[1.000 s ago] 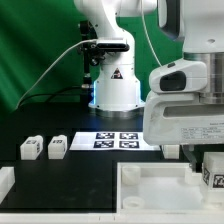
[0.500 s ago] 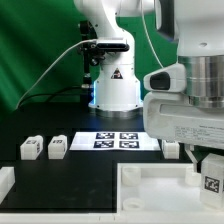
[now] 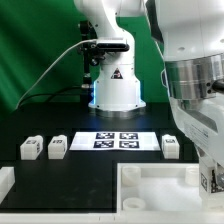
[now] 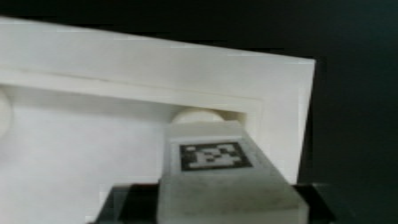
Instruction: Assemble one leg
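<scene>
Grips the leg (image 4: 217, 158) in the hand (image 4: 214, 203), dark fingers (image 4: 128, 205) pressed to both its sides, tag facing the wrist camera. Holds it over the white panel (image 4: 107, 100), far end at a rounded corner socket (image 4: 201, 116); cannot tell whether touching. On the bench (image 3: 100, 165) just beyond the hand, another leg (image 3: 170, 146); well apart from it, two more legs (image 3: 30, 148).

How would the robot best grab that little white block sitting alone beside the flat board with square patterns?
Likely from straight above, pinching the lone leg across two opposite flat sides: it is a stubby block with its top free, and only the thin marker board lies beside it. The gripper grips another leg by its sides.
</scene>
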You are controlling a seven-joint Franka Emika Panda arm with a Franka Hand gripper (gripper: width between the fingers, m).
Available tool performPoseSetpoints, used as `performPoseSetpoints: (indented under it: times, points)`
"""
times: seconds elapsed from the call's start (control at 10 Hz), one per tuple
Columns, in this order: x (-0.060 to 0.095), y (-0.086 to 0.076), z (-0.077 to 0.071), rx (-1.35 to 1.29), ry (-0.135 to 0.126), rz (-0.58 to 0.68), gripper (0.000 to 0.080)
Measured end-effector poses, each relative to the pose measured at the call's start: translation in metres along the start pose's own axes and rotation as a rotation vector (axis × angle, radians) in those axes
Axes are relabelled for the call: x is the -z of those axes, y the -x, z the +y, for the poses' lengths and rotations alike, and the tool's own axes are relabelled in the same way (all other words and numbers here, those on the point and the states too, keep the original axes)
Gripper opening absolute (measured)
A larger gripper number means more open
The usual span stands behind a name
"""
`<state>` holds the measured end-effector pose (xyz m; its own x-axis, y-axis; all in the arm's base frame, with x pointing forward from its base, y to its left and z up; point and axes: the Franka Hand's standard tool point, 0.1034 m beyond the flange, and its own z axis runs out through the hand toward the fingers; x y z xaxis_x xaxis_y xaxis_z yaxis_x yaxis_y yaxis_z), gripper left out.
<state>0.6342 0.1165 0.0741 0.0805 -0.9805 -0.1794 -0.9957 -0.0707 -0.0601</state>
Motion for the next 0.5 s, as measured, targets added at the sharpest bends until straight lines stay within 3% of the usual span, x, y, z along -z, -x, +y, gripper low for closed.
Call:
performPoseSetpoints:
  times: [0.1,0.2,0.3,0.4,0.5]
  points:
    - [-0.0004,0.0006,0.0002,-0.032,0.001,0.000,0.0399]
    - [-0.0005,0.0005,0.0003,0.008,0.001,0.000,0.0399]
    - [-0.0012,0.0024,0.0008,0.105,0.003,0.002,0.0537]
    - [-0.0025,0.0073,0.0018,0.250,0.009,0.004,0.0616]
    - [-0.0016,0.0089,0.0021,0.453,0.020,0.017,0.0616]
